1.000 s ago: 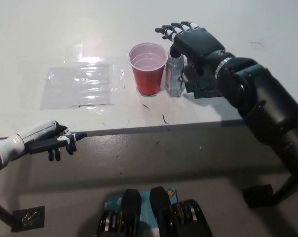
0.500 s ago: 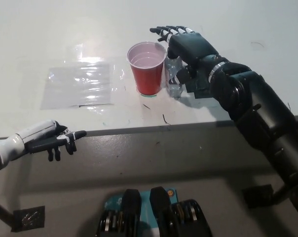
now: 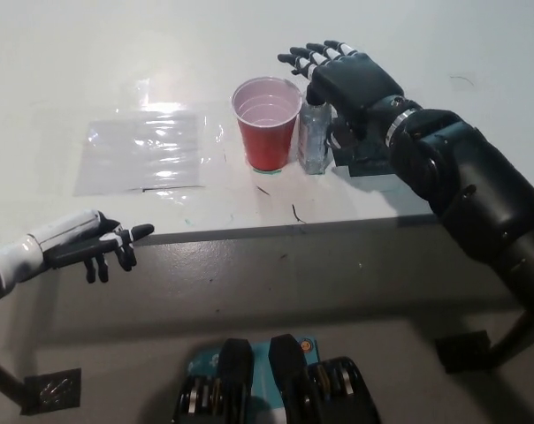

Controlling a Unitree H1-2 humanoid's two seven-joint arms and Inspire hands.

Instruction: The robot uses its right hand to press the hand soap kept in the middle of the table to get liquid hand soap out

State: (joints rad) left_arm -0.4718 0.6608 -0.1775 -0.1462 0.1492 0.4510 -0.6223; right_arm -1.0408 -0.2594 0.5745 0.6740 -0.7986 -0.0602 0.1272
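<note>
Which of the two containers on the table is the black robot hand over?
The clear soap bottle, not the red cup. The right robot hand sits over the bottle's top; the cup stands uncovered beside it.

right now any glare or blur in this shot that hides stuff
Head view: ceiling light glares off the clear plastic sheet, washing out its middle; the soap bottle is transparent and half hidden under the right hand; the left hand looks sharp, no motion blur.

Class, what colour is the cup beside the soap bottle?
The cup is red outside, pale inside; the head view shows it.
</note>
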